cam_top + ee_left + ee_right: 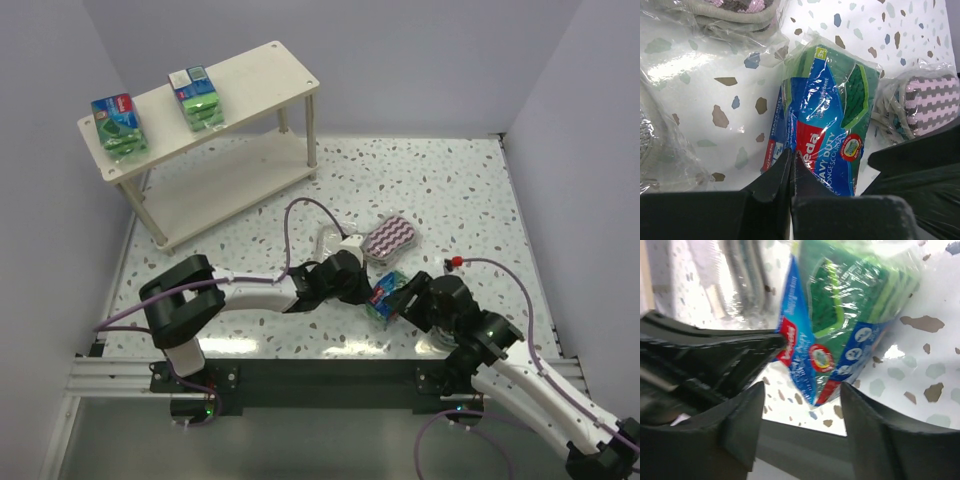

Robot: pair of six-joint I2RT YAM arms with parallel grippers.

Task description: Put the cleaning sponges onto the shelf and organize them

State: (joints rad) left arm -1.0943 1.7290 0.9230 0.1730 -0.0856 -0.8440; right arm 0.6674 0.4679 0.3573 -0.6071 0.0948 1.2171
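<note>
The green-and-blue sponge pack (385, 293) lies tilted, low over the desk (450, 190) between both arms. It is well apart from the shelf (262, 68), whose top board carries two like packs (120, 122). The left end effector (791, 172) is closed, apparently pinching only the wrapper's edge. The right end effector (802, 390) stands open around the pack. So thin a pinch on film could slip or tear on the way over, dropping the pack.

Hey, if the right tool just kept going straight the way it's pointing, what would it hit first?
The green-and-blue pack. Its lower corner sits directly ahead of the right tool, between its open jaws. Depth is hard to judge, but nothing nearer shows in that line.
</note>
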